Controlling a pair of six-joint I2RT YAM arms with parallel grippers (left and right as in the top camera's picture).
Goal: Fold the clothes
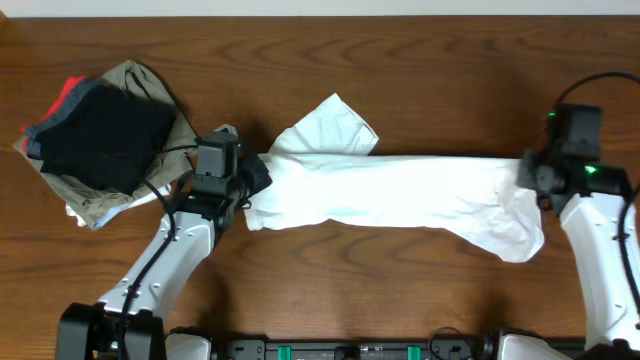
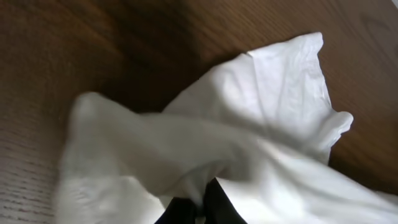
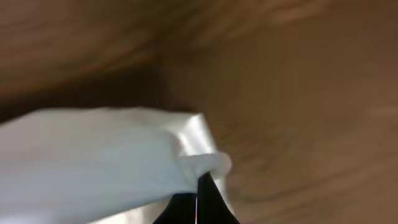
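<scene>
1. Brown wooden table (image 1: 450,80) fills the overhead view. The white garment (image 1: 390,195) is stretched in a long band across its middle, from left of centre almost to the right edge. A loose flap (image 1: 330,125) points toward the far side, and the right end sags toward the near edge. The left gripper (image 1: 250,185) is clamped on the band's left end and the right gripper (image 1: 530,175) on its right end. At far left, apart from the white cloth, sits a pile: a black garment (image 1: 100,135) on top, a khaki garment (image 1: 135,75) under it, and a red garment (image 1: 70,88) showing at the edge.

2. Left wrist view: the left gripper (image 2: 199,210) shows only as dark tips at the bottom edge, closed with the white garment (image 2: 261,106) bunched around them. The wrinkled cloth spreads up and to the right over the table (image 2: 93,37).

3. Right wrist view, blurred: the right gripper (image 3: 198,200) has its tips pressed together on a pinched corner of the white garment (image 3: 93,155), which runs off to the left. The table (image 3: 298,93) is behind it.
</scene>
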